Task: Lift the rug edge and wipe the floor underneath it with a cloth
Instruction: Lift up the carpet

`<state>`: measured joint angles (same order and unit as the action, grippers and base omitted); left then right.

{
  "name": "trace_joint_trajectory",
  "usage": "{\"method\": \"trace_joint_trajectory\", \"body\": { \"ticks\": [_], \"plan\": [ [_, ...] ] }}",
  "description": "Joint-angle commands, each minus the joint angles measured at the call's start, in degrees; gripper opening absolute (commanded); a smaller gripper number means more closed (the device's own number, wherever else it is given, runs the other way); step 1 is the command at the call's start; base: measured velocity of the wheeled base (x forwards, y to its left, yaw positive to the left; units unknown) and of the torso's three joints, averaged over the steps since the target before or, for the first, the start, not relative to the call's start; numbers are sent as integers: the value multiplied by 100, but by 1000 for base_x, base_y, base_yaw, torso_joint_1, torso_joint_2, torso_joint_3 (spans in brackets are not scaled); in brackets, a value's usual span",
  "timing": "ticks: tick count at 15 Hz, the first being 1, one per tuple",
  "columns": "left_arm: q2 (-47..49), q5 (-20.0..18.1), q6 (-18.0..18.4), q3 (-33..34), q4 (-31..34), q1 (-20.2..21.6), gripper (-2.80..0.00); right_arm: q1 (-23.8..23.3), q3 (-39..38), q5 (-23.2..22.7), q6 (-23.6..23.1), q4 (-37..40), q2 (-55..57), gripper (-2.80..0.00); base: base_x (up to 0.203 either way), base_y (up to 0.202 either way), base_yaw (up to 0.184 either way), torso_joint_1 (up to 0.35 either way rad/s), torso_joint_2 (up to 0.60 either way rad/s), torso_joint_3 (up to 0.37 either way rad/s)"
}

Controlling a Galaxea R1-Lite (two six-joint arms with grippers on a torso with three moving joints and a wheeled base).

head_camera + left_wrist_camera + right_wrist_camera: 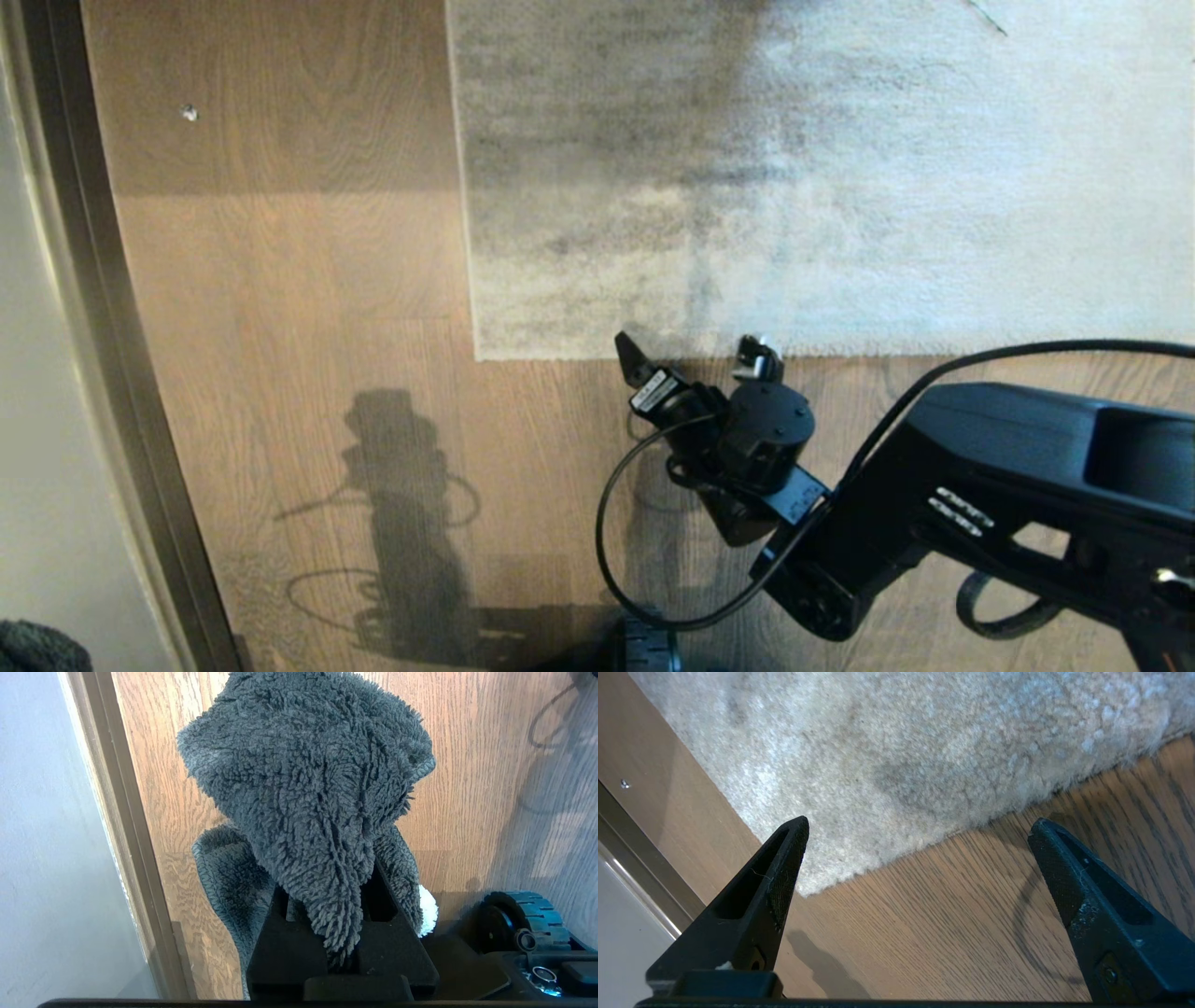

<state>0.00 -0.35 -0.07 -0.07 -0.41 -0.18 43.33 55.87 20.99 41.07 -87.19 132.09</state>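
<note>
By rug edge point(653, 353): label illegible.

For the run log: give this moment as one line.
right gripper: open, at rug edge | left gripper: shut on cloth | rug flat

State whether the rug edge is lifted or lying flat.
Flat. The rug edge lies on the floor with no underside showing; the open right end effector is near it, gripping nothing.

Right arm, black, reaching in from the right, elbow bent — right gripper point(695, 353) tipped forward and down, black tapered fingers point(782, 882) spread wide, nothing between them. Left gripper point(334, 933) clamped tight, fuzzy charcoal-grey cloth point(308, 784) pinched between its black fingers.
</note>
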Motion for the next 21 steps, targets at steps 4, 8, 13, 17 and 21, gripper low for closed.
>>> {"method": "trace_joint_trajectory", "body": {
  "ticks": [4, 8, 13, 17, 21],
  "plan": [
    [0, 0, -1, -1, -2, 1, -280, -23, 100, 20, 24, -255, 125, 0, 0, 0, 0, 0, 0, 0],
    [0, 0, -1, -1, -2, 1, -280, -81, 304, 20, -39, -255, 253, 0, 0, 0, 0, 0, 0, 0],
    [0, 0, -1, 0, -2, 1, -280, -299, 657, -9, -81, -246, 275, 0, 0, 0, 0, 0, 0, 0],
    [0, 0, -1, -1, -2, 1, -280, -387, 810, -31, -158, -239, 231, 0, 0, 0, 0, 0, 0, 0],
    [0, 0, -1, -1, -2, 1, -280, -386, 878, -42, -231, -237, 73, 0, 0, 0, 0, 0, 0, 0]
  ]
}}
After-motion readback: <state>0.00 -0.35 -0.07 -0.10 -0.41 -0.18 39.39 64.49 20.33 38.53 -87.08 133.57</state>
